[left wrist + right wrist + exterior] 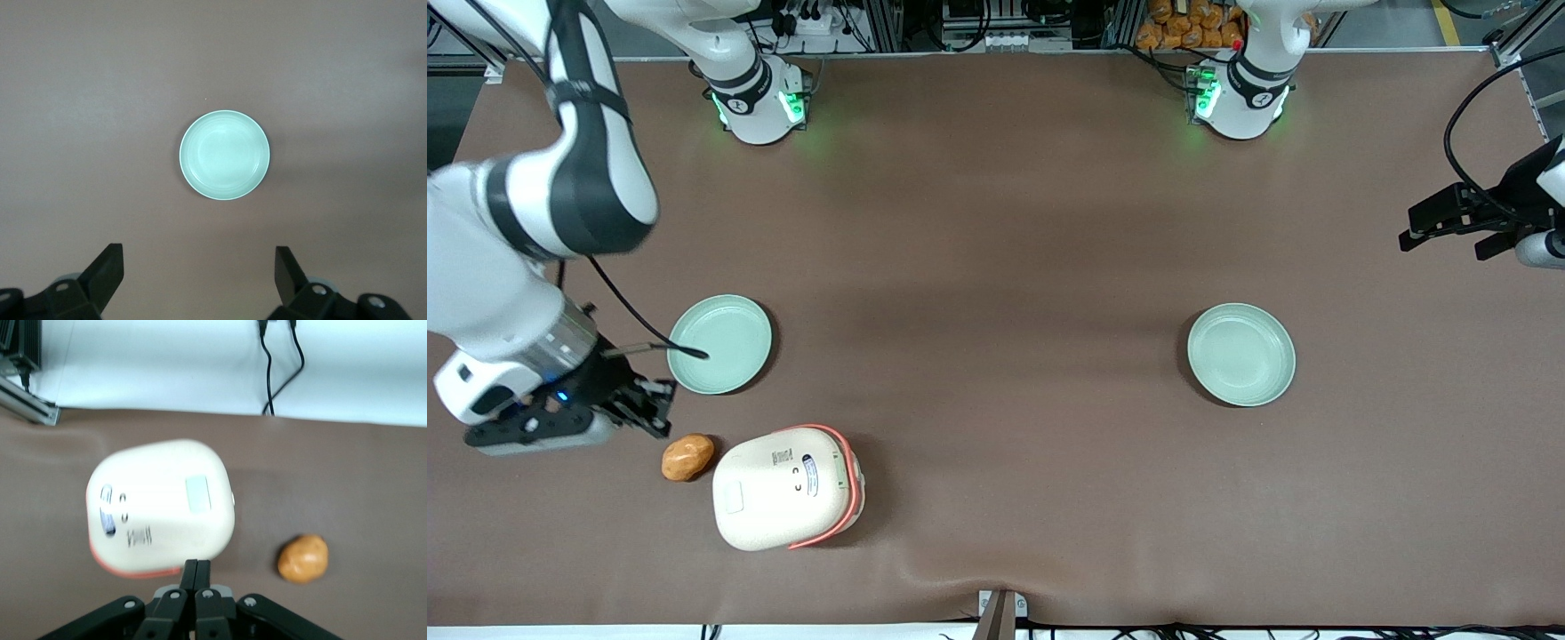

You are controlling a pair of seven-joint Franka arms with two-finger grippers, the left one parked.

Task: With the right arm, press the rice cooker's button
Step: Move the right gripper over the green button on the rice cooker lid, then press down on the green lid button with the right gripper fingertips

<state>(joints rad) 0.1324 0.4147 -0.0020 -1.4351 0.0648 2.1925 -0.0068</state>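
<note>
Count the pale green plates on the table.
2. One plate lies beside the gripper, farther from the front camera than the rice cooker; the other plate lies toward the parked arm's end.

I see two green plates (720,345) (1241,354) well apart on the brown bench (1014,267), and a potato (687,457) nearer the camera than one plate.

The rice cooker (784,488) looks like smooth glossy plastic, the table (996,222) matt brown, the gripper (197,577) matt black.
</note>
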